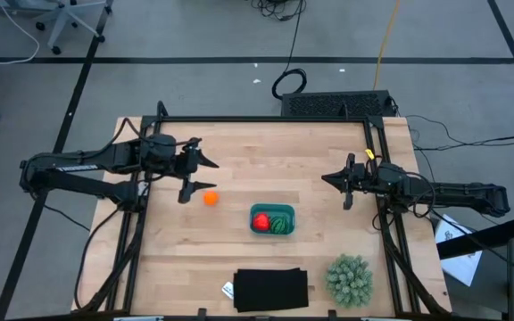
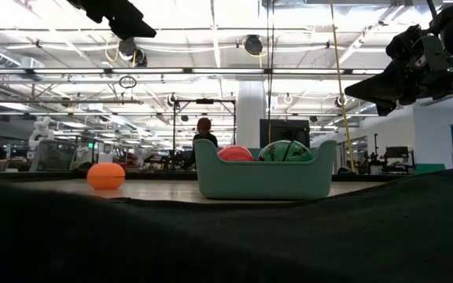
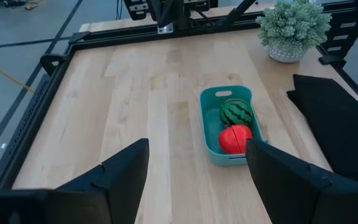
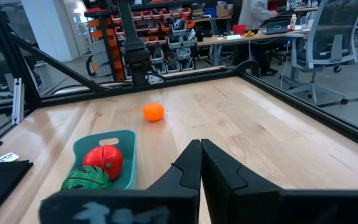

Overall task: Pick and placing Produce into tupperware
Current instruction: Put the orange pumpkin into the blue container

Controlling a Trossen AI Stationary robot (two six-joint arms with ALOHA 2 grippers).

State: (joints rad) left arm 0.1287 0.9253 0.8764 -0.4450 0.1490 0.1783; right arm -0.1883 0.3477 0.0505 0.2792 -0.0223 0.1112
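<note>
The teal tupperware (image 1: pixel 272 219) sits on the table's middle, holding the red fruit (image 1: pixel 261 220) and the dark green striped one (image 1: pixel 280 225). In the left wrist view the tupperware (image 3: pixel 211 124) shows the same two: red fruit (image 3: pixel 235 138), green fruit (image 3: pixel 237 114). The orange fruit (image 1: pixel 211 199) rests on the wood, left of the tupperware. My left gripper (image 1: pixel 196 175) hovers open, above and just beyond the orange fruit. My right gripper (image 1: pixel 335 183) is shut, raised near the table's right side.
A black flat rectangle (image 1: pixel 271 290) lies at the near edge with a small white tag (image 1: pixel 227 290) beside it. A pale-green spiky plant ball (image 1: pixel 349 279) stands near the near right corner. Bare wood lies between the tupperware and the far edge.
</note>
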